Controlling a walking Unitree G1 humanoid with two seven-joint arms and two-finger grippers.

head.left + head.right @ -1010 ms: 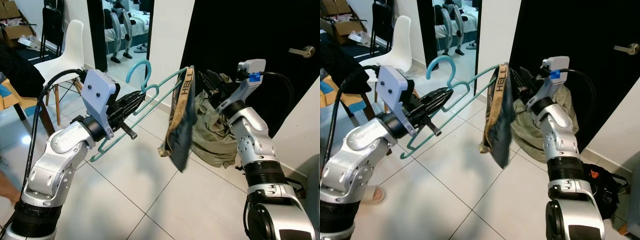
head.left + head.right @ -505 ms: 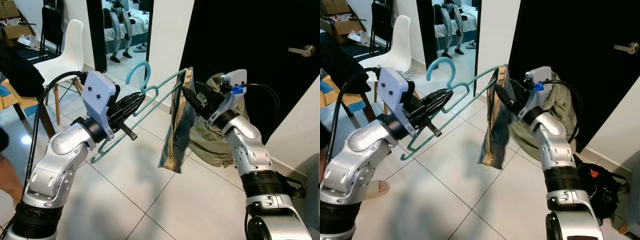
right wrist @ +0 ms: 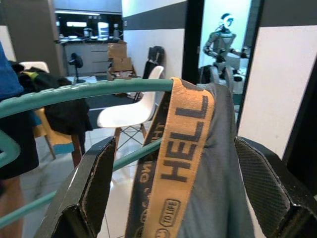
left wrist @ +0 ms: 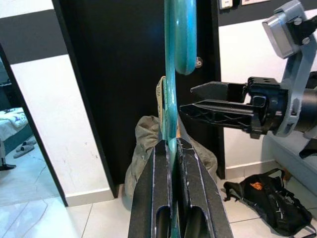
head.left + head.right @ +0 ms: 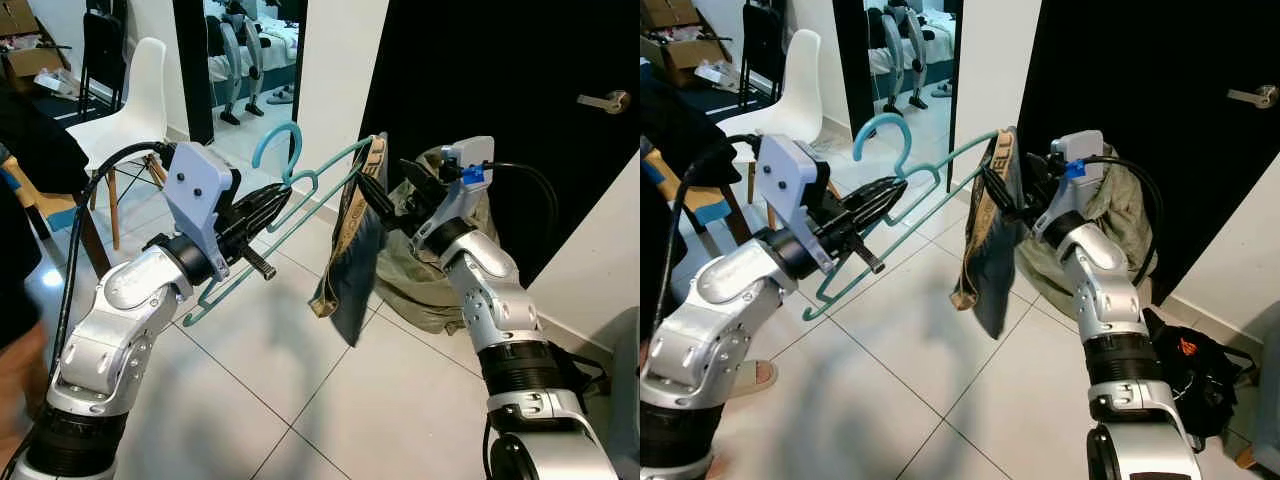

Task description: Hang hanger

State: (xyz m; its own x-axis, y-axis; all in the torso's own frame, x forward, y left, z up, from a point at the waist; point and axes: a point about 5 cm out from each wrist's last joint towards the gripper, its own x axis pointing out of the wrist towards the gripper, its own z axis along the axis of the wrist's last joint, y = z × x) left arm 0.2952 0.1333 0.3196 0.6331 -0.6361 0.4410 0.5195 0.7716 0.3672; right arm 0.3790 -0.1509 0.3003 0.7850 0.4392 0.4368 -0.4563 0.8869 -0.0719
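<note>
Left gripper (image 5: pixel 262 208): fingers pressed together on the teal hanger (image 5: pixel 300 195), clamping it near the base of its hook; the wrist view shows the plastic pinched between the two black fingers (image 4: pixel 153 198).
Hanger: held out in the air in front of the robot, hook uppermost, its long bar slanting up toward the robot's right.
Garment (image 5: pixel 352 262): dark grey cloth with an orange band lettered "HELL", draped over the hanger's far end and hanging down above the floor tiles (image 5: pixel 300 400).
Right gripper (image 5: pixel 1005 195): fingers spread wide on either side of the garment's top, just beside the bar; whether the fingertips touch the cloth is hard to tell.
Behind: an olive bag (image 5: pixel 440 270) slumped against the black door (image 5: pixel 520 60).
Far left: a white chair (image 5: pixel 135 100).
</note>
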